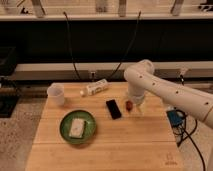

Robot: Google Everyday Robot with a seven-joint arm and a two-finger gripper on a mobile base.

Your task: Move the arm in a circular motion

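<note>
The large glossy white arm (pixel 170 92) reaches in from the right edge, with its bulbous elbow joint (pixel 139 72) above the table's back right part. From the elbow a segment drops down to the gripper (pixel 136 106), which hangs well above the wooden table (pixel 125 145), right of a small reddish object (pixel 129 105). A black phone (pixel 113 108) lies just left of that object.
A green plate (pixel 64 131) holding a pale rectangular item (pixel 77 127) sits at the front left. A white cup (pixel 56 93) stands at the back left. A white bottle (pixel 95 88) lies on its side at the back. Cables and a blue device (pixel 174 119) hang off the right edge.
</note>
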